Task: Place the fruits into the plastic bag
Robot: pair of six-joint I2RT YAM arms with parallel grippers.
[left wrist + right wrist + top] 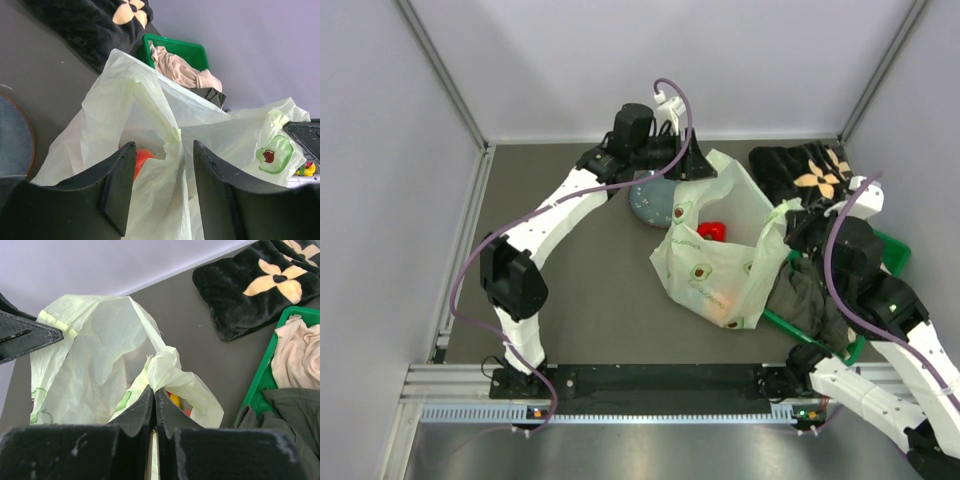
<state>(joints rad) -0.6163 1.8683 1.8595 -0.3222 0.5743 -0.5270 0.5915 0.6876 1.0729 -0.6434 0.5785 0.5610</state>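
The pale green plastic bag (715, 265) stands open in the middle of the table. A red round fruit (712, 231) lies inside it, and something orange (731, 322) shows through its near corner. My left gripper (692, 165) is at the bag's far rim. In the left wrist view it (164, 150) is open, with a fold of the bag (165, 200) between the jaws and an orange-red fruit (142, 159) behind. My right gripper (790, 225) is shut on the bag's right rim (170, 367). The right wrist view (154, 390) shows a yellow piece (174, 400) inside.
A small round grey plate (655, 205) lies just left of the bag, under my left arm. A black cloth with a pale flower (810, 170) lies at the back right. A green basket (885, 250) holding clothes stands right of the bag.
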